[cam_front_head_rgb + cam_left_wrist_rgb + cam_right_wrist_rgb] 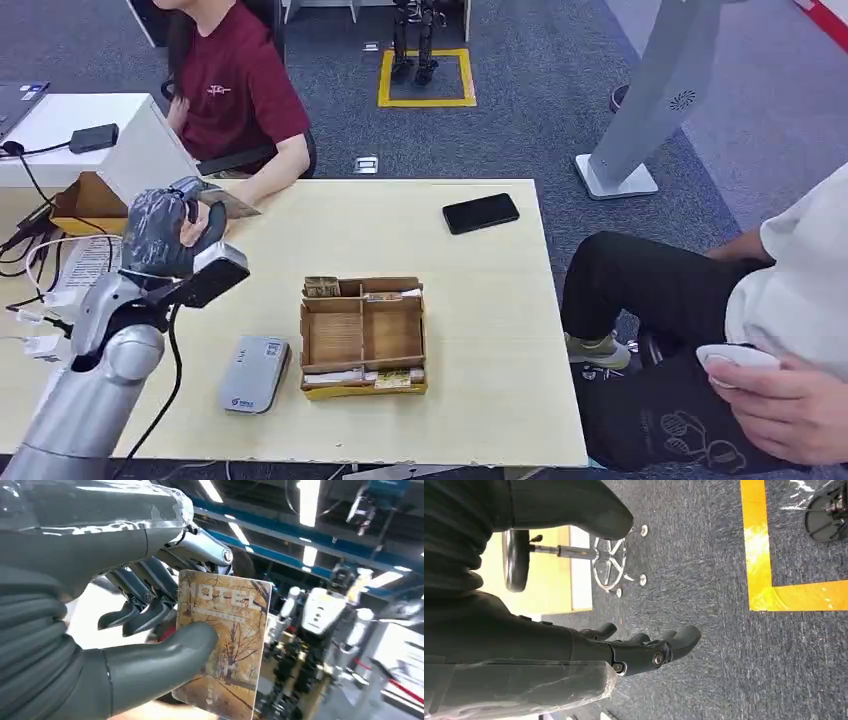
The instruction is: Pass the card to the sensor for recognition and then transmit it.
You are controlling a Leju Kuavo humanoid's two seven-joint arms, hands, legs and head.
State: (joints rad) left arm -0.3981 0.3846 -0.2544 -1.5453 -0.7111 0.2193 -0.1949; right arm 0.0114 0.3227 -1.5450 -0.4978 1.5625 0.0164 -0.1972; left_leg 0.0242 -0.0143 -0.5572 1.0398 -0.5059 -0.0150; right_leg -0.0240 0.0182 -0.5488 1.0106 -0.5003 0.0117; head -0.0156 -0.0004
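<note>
left hand (170, 232) pinching card (223, 642), raised at far left of counter (480, 330) near person's hand (212, 215) | card reader (254, 374) well apart | judged scan done, handover pending | right hand (644, 650) hanging, holding nothing, fingers apart

Our left arm (95, 375) is a silver, rounded shell with a black cable running along it. Our left hand (170, 235) is dark grey under a glossy clear film, with a black block at its wrist. Up close, that hand shows a ribbed grey cover, a thick grey thumb (165, 655), darker fingers (145, 607) and a round screw. Our right hand (644, 652) is dark, with small silver screws.
</note>
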